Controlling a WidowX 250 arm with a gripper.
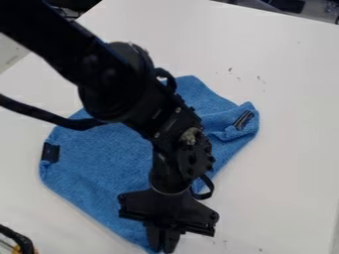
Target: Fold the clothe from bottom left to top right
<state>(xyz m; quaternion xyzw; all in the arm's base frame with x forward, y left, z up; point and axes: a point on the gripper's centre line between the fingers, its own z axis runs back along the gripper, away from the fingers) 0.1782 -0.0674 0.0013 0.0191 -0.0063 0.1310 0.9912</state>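
Cloth [99, 158] was spread on the white table [298, 149], its right side crumpled. Across it the black arm [119, 89] was extended, the gripper [163, 248] placed at its bottom edge, fingers closed together; whether fabric was pinched could not be told.

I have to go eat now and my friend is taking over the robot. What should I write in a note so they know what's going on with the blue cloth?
Gripper: low over the cloth's bottom edge, near the front of the white table. I can't tell if it has hold of the cloth.
Cloth: blue, mostly spread out under the arm, with a rumpled, turned-over bit at its right side.
Done: no bottom-left to top-right fold that I can see.
Left: bring the bottom-left part over to the top right, then probably check that it lies flat.
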